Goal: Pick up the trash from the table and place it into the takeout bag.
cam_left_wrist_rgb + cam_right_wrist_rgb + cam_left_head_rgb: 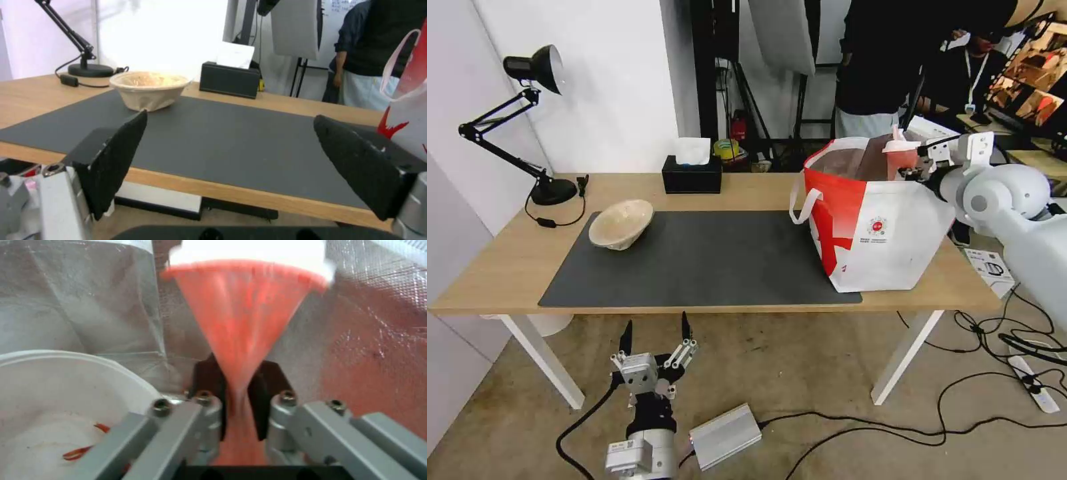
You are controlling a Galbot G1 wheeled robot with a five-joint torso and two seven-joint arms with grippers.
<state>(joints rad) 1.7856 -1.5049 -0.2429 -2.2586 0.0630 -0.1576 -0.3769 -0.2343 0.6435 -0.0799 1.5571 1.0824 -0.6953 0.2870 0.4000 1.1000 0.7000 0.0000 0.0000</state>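
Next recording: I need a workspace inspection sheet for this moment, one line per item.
Surface: table with dark mat.
Job's things: takeout bag upright at the mat's right end; white bowl inside it; red cup held over the bag's opening; beige pulp bowl on the mat's far-left corner.
Clutter: black tissue box, desk lamp.
Grippers: right tool shut on the cup; left tool open, below the table's near edge.
Cables: several on the floor; lamp cord on the table.
Surroundings: person standing behind the table.
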